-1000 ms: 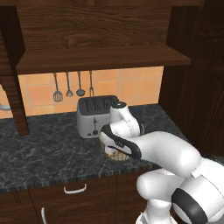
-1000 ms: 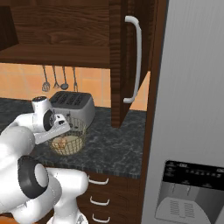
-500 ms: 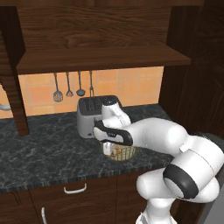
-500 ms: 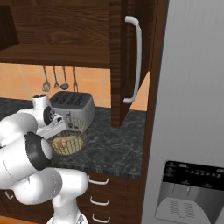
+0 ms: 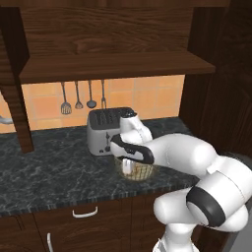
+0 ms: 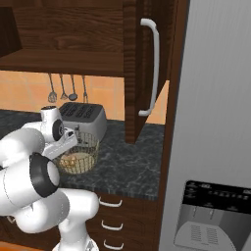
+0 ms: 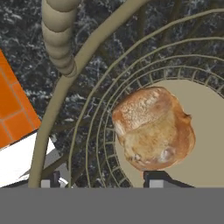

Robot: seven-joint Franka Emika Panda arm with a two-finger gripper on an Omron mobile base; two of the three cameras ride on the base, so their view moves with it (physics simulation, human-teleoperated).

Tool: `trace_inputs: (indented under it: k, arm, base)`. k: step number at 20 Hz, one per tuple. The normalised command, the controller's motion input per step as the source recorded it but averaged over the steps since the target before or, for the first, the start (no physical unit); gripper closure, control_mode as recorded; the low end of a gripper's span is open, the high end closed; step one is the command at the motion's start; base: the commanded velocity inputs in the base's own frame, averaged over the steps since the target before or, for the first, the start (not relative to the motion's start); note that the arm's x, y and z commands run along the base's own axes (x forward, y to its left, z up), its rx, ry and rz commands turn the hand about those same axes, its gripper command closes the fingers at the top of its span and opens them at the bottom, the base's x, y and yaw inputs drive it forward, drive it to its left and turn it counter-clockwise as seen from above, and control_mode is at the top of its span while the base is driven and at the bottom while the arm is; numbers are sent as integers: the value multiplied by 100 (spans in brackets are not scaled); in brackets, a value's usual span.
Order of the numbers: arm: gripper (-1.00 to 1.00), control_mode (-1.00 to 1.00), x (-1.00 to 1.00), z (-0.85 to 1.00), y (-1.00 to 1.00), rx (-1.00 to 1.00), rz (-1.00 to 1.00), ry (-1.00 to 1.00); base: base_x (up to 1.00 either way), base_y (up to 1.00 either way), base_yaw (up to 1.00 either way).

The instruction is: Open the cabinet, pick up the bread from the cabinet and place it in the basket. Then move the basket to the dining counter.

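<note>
Fingers [image 7: 103,183] show as two small dark tips at the bottom of the hand view, set apart, one outside and one inside the wall of the round tan-gold wire basket [image 7: 94,48]; whether they press that wall cannot be told. Inside the basket, the small rounded tan-brown bread roll [image 7: 153,127] lies on the pale beige base, just above the inner finger tip. In the left base view the basket [image 5: 139,172] stands on the black speckled granite table [image 5: 49,170], directly in front of the silver four-slot toaster [image 5: 104,129], with the white arm reaching down over its rim. The right base view shows the basket [image 6: 83,152] beside the toaster [image 6: 84,117], the roll [image 6: 73,161] visible through the wire. Above the table hangs the dark brown wood wall cabinet [image 5: 113,37], open, with its wooden shelf [image 5: 110,66] exposed. One door with a long silver bar handle [image 6: 153,66] stands swung out over the table. Four utensils [image 5: 82,98] hang against the orange tiled wall. A grey refrigerator [image 6: 215,127] with a dark dispenser panel stands at the right; no writing is legible.
</note>
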Motion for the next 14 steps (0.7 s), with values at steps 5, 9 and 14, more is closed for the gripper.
trace_inputs:
  k: [5, 9, 14]
  arm:
    - [100, -100, -13, -38, -22, 0, 0, -8]
    - [100, -100, 1, 0, 0, -3, 1, -6]
    - [100, -100, -28, 24, -17, -4, 5, -4]
  base:
    - [0, 0, 0]
    - [0, 0, 0]
    - [0, 0, 0]
